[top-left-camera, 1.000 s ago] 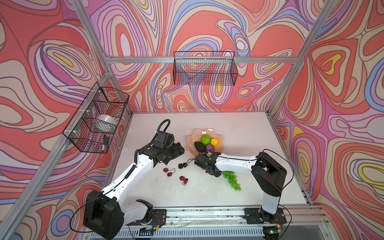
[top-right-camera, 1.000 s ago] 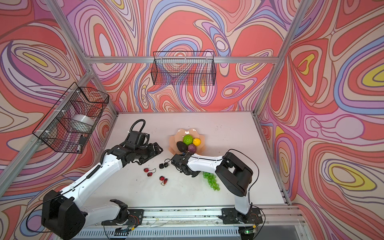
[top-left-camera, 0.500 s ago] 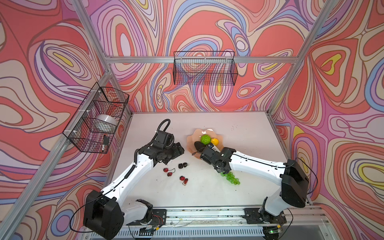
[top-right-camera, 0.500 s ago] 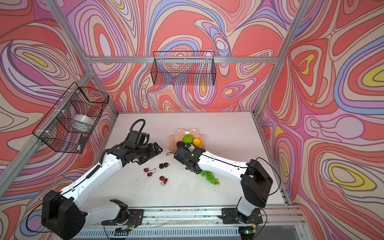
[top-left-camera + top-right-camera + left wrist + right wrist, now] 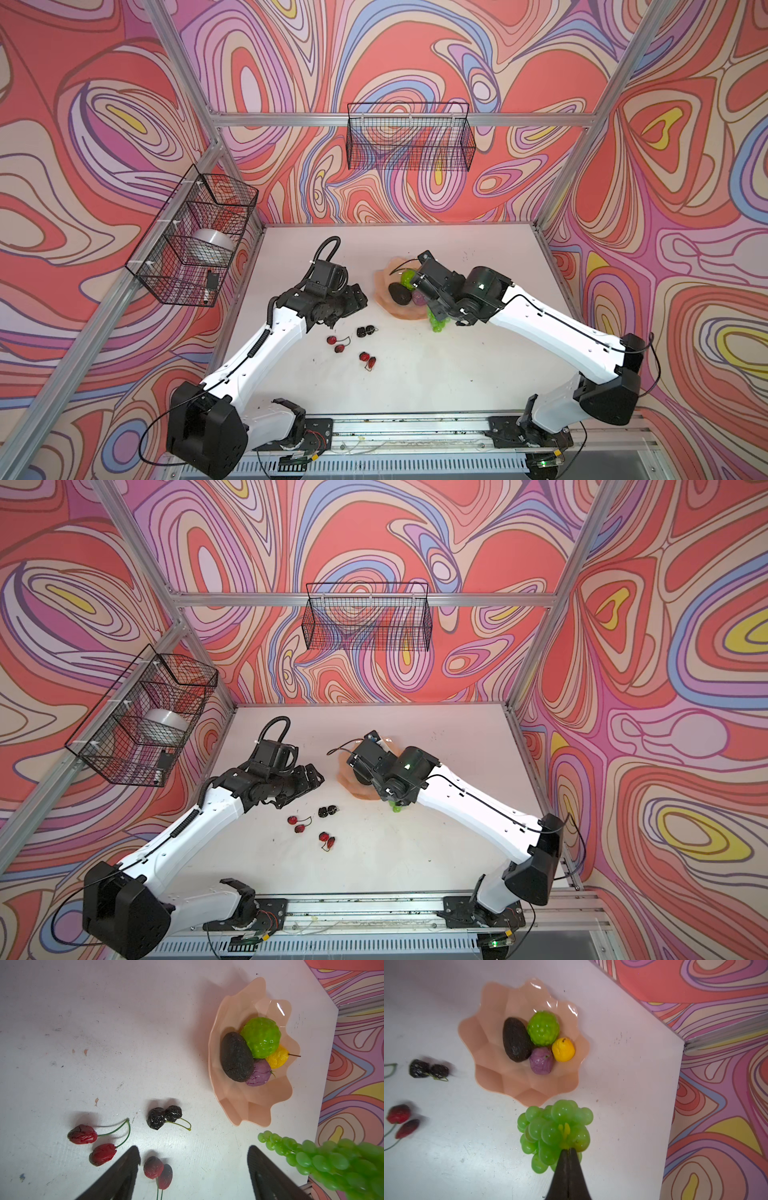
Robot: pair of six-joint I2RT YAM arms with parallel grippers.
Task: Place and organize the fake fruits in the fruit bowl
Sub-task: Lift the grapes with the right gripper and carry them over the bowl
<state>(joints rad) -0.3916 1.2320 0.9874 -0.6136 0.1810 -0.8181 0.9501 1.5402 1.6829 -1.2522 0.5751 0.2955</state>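
Right gripper [image 5: 568, 1150] was pinched shut on the grape bunch [image 5: 554, 1126] by its stem. The bunch hung just beside the bowl [image 5: 492, 1078] rim, not over it yet. Best move imo: carry it above the rim, lower into the free near side w/o bumping the avocado [image 5: 515, 1041], then release. Left gripper [image 5: 193, 1152] hung wide open & empty above the cherries [image 5: 164, 1119].

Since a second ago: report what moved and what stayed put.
The right gripper, shut on the green grape bunch, carried it from the table toward the near rim of the fruit bowl, where it now hangs. The arm unfolded to do so, and the jaws stayed shut. The left gripper stayed open over the cherry pairs. They and the four fruits in the bowl did not move.
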